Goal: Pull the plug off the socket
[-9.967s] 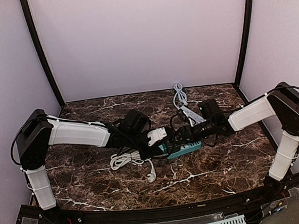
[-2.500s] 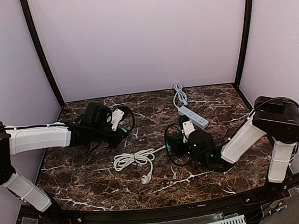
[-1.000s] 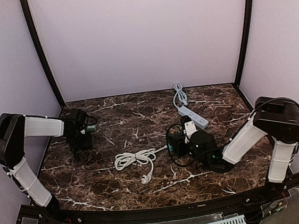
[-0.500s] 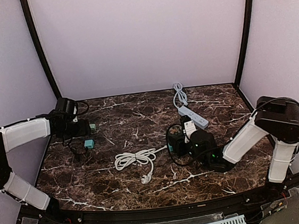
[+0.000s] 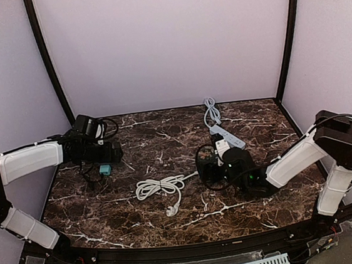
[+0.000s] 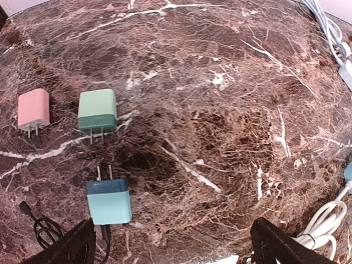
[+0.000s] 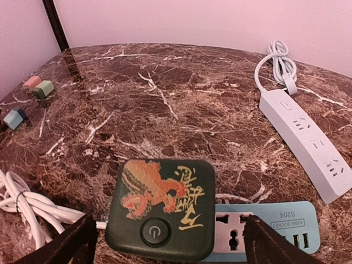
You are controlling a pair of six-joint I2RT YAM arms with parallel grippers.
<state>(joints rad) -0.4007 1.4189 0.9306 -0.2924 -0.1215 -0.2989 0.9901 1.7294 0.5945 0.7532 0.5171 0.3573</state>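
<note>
On the left side of the marble table [image 5: 164, 139], the teal plug [image 6: 109, 201] lies below the left gripper [image 6: 173, 243], spread wide, while the right gripper [image 7: 173, 240], also wide, hangs over the blue socket [image 7: 275, 225].

Far left of the white cable [image 5: 160, 186] lie a pink charger [image 6: 33, 108] and a green charger [image 6: 97, 110]; a white strip [image 5: 227, 137] lies back-right.

Blue socket [image 7: 275, 231] half under black box [image 7: 162, 206]
</note>
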